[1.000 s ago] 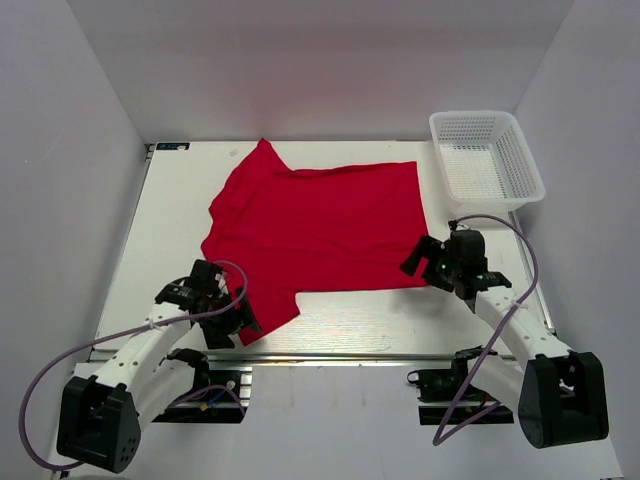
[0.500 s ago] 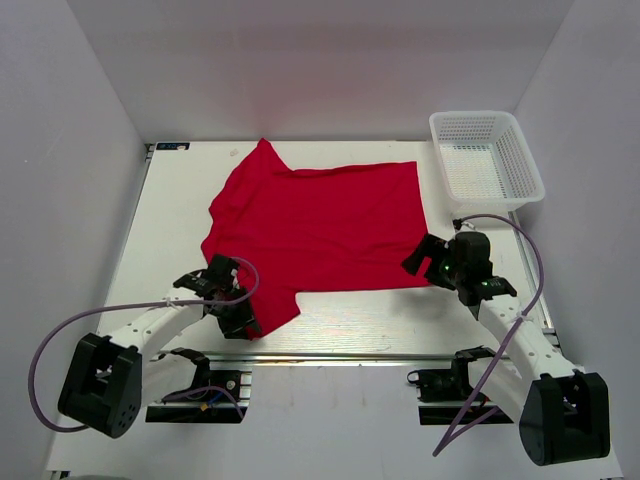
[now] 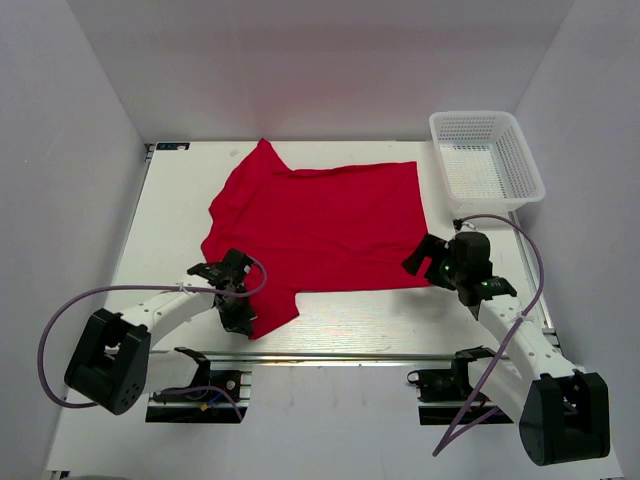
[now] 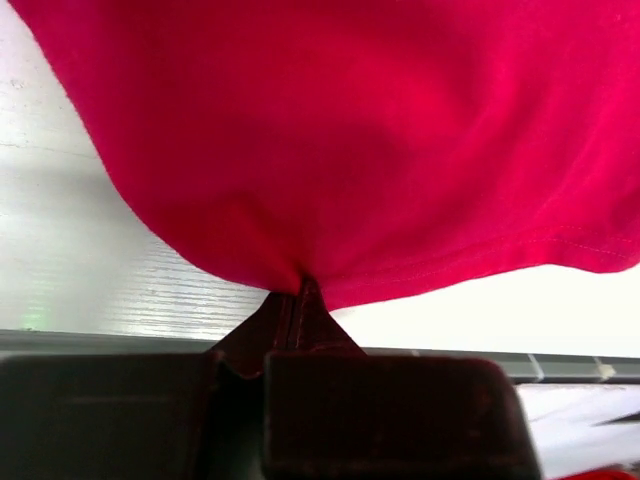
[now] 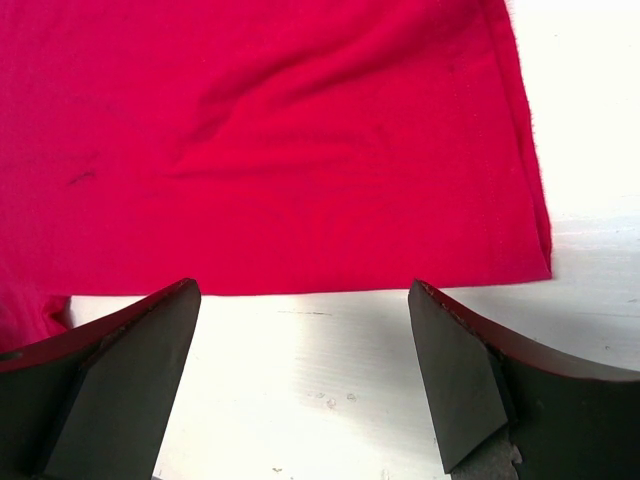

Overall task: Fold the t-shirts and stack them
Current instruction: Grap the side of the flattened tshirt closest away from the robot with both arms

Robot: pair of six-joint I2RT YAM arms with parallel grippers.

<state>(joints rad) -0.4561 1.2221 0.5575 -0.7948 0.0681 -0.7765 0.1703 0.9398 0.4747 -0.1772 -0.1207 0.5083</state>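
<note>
A bright red t-shirt [image 3: 320, 225] lies spread flat on the white table [image 3: 350, 325], its collar side to the left and its hem to the right. My left gripper [image 3: 238, 312] is shut on the near sleeve's edge; in the left wrist view the red t-shirt [image 4: 330, 140] bunches into the pinched fingertips [image 4: 297, 300]. My right gripper [image 3: 425, 262] stands open just off the shirt's near right corner. In the right wrist view its wide-apart fingers [image 5: 455, 370] rest over bare table, with the t-shirt's near side edge just beyond them.
A white mesh basket [image 3: 486, 160] stands at the table's back right corner. White walls close in the left, right and back sides. The table's metal front edge [image 3: 330, 355] runs just behind my grippers.
My left gripper has slid right onto the sleeve's edge and closed on the fabric. The right gripper has barely moved and stays open.
</note>
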